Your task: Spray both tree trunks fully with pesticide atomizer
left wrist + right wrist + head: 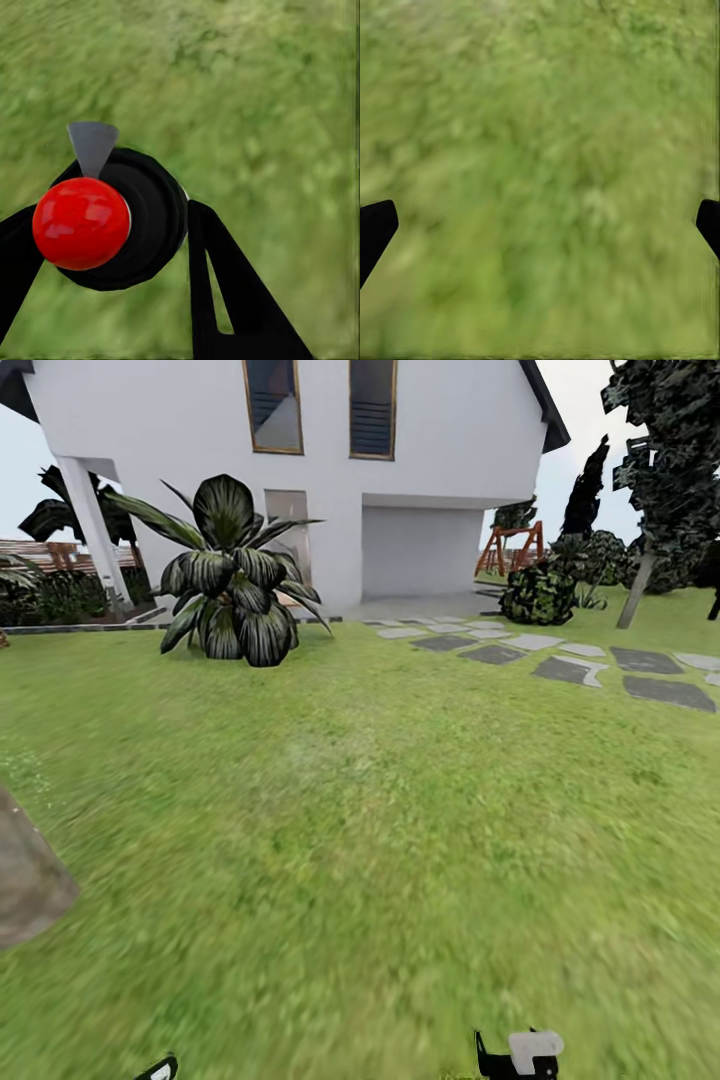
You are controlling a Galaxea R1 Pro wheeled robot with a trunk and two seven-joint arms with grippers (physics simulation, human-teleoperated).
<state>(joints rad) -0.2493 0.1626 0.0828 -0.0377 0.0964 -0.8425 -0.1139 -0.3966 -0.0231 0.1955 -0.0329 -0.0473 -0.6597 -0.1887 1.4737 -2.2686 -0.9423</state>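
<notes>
Step now: the robot looks to be rolling over the garden grass (350, 840) with the sprayer, likely on its way to a tree.
Left claw (112, 247): clenched around the sprayer (124, 225), a black round body with a red ball top and a small grey tip; black fingers (225, 292) sit on both sides of it.
Right claw (540, 225): released and empty, its two black tips far apart over the grass.
Tree (665, 470): one with a pale leaning trunk (634, 592) and a dark leafy top stands far off to the right.
How to do it well: turn toward that trunk, keep the sprayer gripped tight, and roll close before spraying.
In the way: grey stepping stones (570, 665) and a round bush (538, 593) lie near that path.
Other things: a big leafy plant (232, 575) in front of the white house (330, 480); steer away from both.
</notes>
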